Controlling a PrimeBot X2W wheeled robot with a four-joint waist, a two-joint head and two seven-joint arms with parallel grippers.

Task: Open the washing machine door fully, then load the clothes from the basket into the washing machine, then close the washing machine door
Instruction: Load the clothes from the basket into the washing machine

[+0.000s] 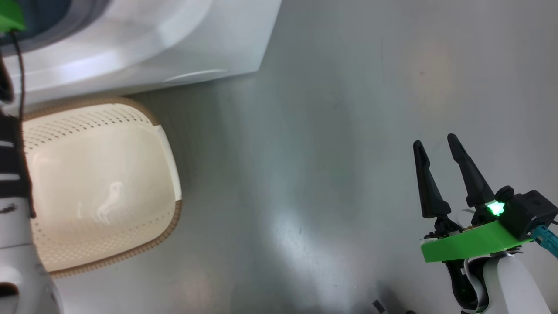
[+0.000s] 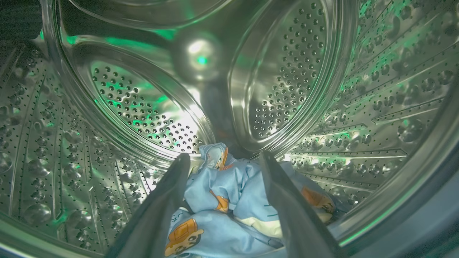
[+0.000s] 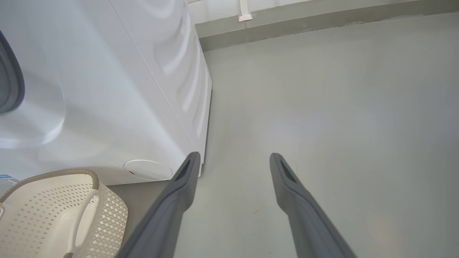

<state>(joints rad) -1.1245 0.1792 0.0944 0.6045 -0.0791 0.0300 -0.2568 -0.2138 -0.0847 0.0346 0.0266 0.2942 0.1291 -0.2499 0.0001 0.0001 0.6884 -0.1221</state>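
Note:
My left gripper is deep inside the washing machine's perforated steel drum, its jaws open. The clothes, light blue with orange cartoon patches, lie crumpled on the drum floor between and under the fingers. The cream basket stands on the floor against the white washing machine, and its inside shows bare plastic. My right gripper hovers open over the floor far to the right, holding nothing. The washing machine door is out of view.
My left forearm runs up the left edge of the head view, beside the basket. A small round white flap sits low on the machine's front. Grey floor stretches right of the machine to a wall.

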